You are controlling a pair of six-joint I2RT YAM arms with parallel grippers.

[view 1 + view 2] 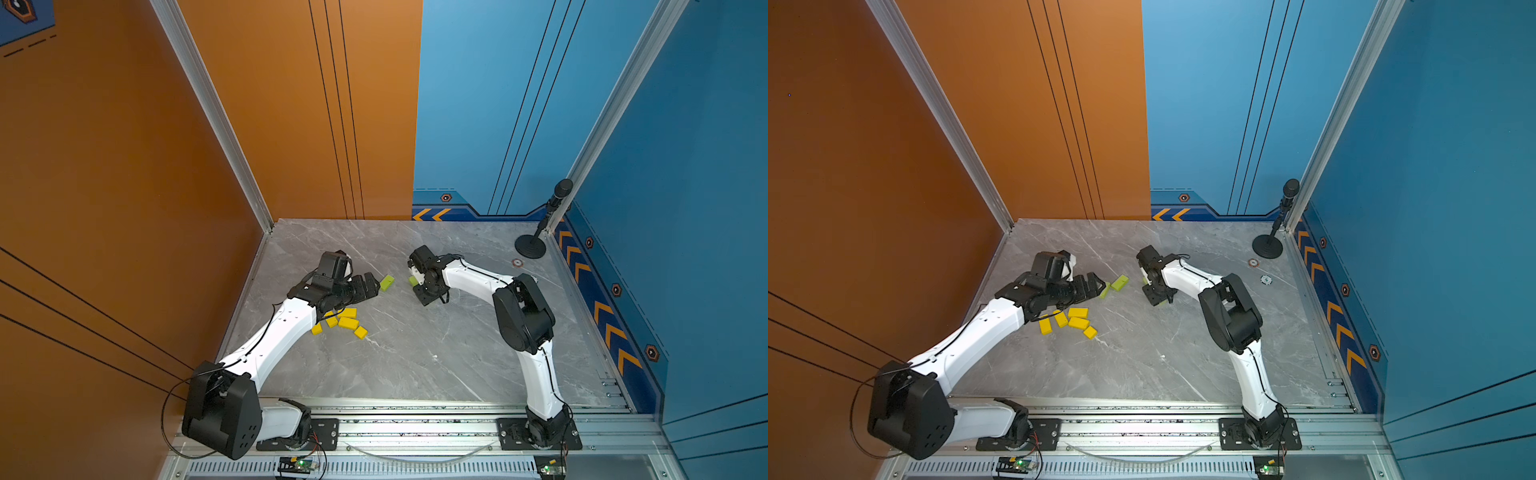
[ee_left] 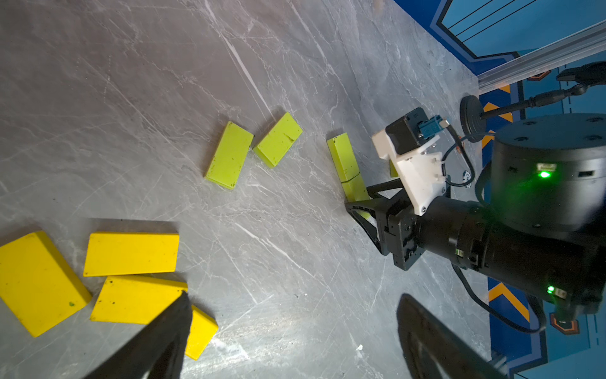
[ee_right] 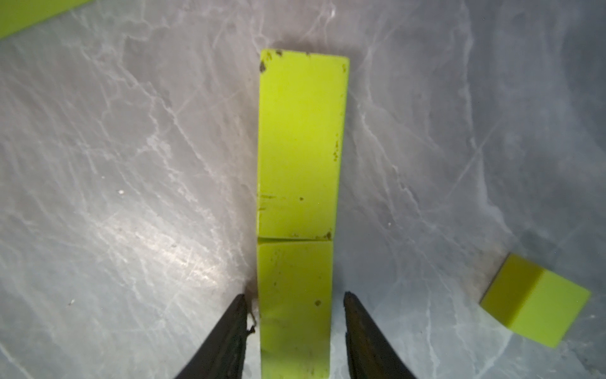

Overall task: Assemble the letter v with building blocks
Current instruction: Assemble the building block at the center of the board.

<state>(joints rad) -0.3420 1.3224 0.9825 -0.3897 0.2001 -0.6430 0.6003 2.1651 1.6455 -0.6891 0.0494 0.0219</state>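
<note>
Two lime-green building blocks lie end to end in a straight line on the grey marble table: the longer one (image 3: 301, 144) farther out, the shorter one (image 3: 295, 262) between the jaws of my right gripper (image 3: 295, 295). Those jaws are open, with a thin gap on each side of the block. A green cube (image 3: 534, 315) sits off to one side. Two more green blocks (image 2: 229, 155) (image 2: 278, 139) lie corner to corner in the left wrist view. Several yellow blocks (image 1: 347, 322) are clustered under my left forearm. My left gripper (image 2: 294, 297) hovers wide open and empty beside them.
A microphone on a round black stand (image 1: 530, 247) occupies the back right corner. A small round marker (image 1: 517, 262) lies on the table near it. Orange and blue walls close in the table on three sides, and an aluminium rail (image 1: 415, 415) runs along the front.
</note>
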